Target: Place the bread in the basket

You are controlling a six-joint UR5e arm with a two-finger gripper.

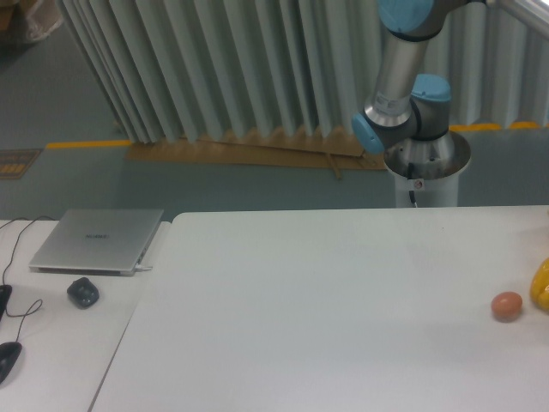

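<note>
Our gripper is out of the picture, so we cannot tell whether its fingers are spread or pressed together; we see only the arm [403,77], rising from its round base [426,167] behind the far edge of the table and leaving the frame at the top right.

We cannot find the bread anywhere in view, and we see no basket either.

We have a wide white table [326,309] running from the middle of the picture to the right edge, where the frame cuts it off. Its left edge slants down toward the bottom of the picture, and beside that edge stands a second white desk [60,343]. Most of the main tabletop is bare surface.

Near the right edge we see a round pinkish-brown ball [507,305] lying on the table. Just beside it, to the right, sits a bright yellow thing [541,287], cut by the frame so that only its left part shows; we cannot tell what it is.

On the desk to the left lie a closed grey laptop [97,241], a small dark lump [83,293] in front of it, and thin black cables [17,257] leading to dark shapes at the left border, too cropped to name.
</note>
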